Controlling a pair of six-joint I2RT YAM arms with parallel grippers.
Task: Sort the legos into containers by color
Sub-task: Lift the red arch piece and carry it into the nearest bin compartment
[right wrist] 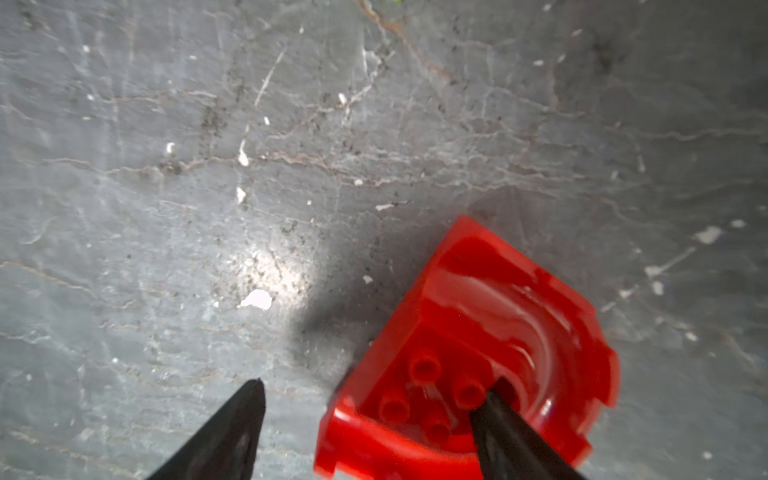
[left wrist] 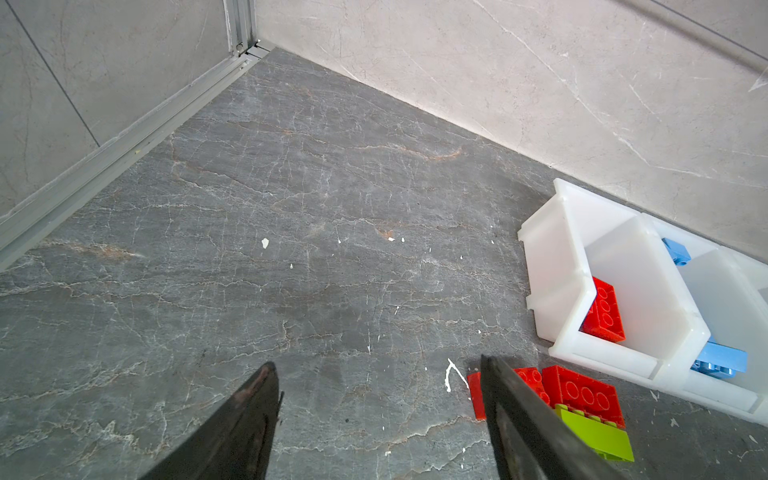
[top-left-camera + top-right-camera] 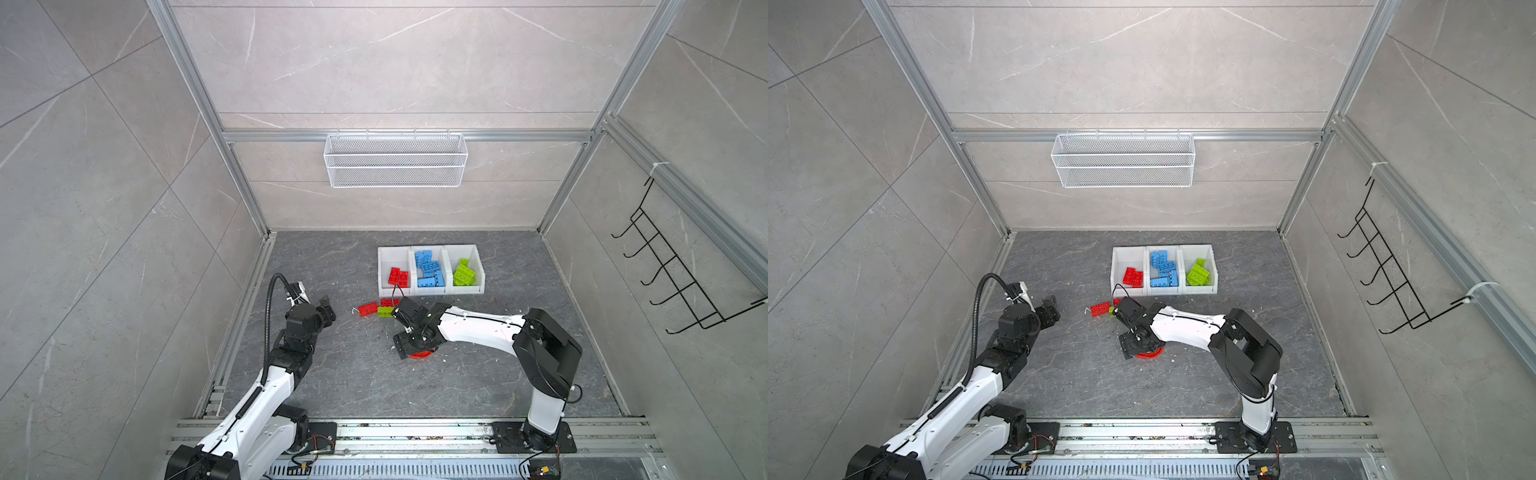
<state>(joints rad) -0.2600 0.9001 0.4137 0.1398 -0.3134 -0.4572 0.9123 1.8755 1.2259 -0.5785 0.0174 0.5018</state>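
Jaws wide on the right gripper (image 1: 376, 384), one fingertip (image 1: 498, 401) at the studs of the red arch piece (image 1: 490, 316), nothing clamped; left gripper (image 2: 376, 361) hangs likewise parted above the grey floor (image 2: 291, 208).

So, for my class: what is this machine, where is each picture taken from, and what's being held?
Two robot arms sort toy bricks by colour. Two pictures look down from overhead; two come from cameras on the wrists. Three joined white bins already hold sorted bricks in red, blue and green. Two red bricks and a green brick lie loose near them. The left hand is open and empty. The right hand is open over a red arch piece, not gripping it.
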